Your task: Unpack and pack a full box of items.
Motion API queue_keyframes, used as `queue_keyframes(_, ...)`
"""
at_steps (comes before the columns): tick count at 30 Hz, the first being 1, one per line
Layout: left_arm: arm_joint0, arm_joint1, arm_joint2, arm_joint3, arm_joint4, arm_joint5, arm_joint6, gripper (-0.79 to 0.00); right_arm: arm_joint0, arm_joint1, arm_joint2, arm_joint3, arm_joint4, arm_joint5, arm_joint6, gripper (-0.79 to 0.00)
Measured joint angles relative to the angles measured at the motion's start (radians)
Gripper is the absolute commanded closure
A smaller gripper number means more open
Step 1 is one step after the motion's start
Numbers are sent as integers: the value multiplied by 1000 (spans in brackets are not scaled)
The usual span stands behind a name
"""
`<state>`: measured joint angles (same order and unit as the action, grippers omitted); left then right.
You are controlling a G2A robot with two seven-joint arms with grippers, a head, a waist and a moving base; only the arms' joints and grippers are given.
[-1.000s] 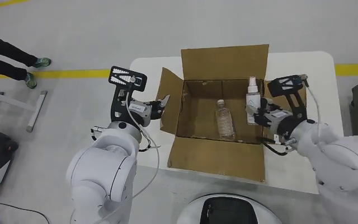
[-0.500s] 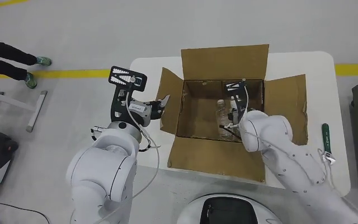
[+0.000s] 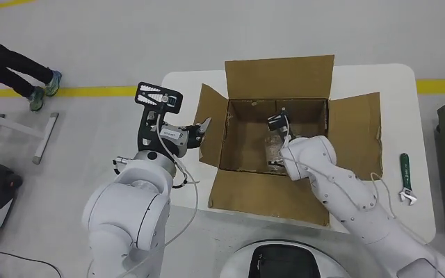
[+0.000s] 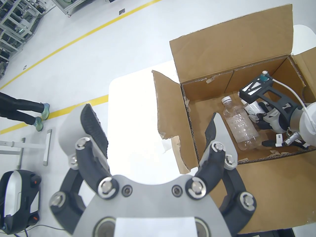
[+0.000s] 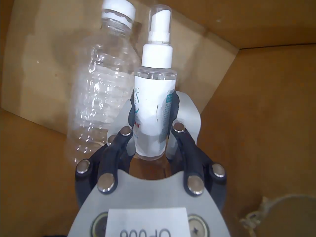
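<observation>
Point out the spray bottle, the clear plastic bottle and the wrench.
spray bottle [image 5: 153, 99]: right wrist view, on its white label.
clear plastic bottle [image 5: 98, 92]: right wrist view, on its ribbed body.
wrench [image 3: 404, 172]: top view, on its green handle.

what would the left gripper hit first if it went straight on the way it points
Most likely the torn side flap of the open brown cardboard box, standing just ahead of the open left gripper. Depth is unclear, so it might graze the flap's edge instead.
</observation>
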<state>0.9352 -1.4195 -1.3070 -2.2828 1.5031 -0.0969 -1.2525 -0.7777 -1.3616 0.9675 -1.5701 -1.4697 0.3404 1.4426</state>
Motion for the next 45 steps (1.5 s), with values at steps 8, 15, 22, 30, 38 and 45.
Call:
queue_keyframes(8, 0, 0, 0, 0, 0, 0, 0, -785, 32, -25, -22, 68, 67, -35, -22, 0)
queue_keyframes(15, 0, 0, 0, 0, 0, 0, 0, -785, 40, -44, -13, 73, 210, -84, -63, 0)
queue_keyframes(22, 0, 0, 0, 0, 0, 0, 0, -785, 31, -51, 0, 101, 280, -129, -132, -317)
queue_keyframes(30, 0, 0, 0, 0, 0, 0, 0, -785, -11, -42, 51, 10, 285, -143, -130, -502)
queue_keyframes(38, 0, 0, 0, 0, 0, 0, 0, -785, -110, -10, 245, -333, 316, -142, -85, -185)
queue_keyframes(45, 0, 0, 0, 0, 0, 0, 0, -785, -174, 24, 608, -696, 334, -134, -38, 0)
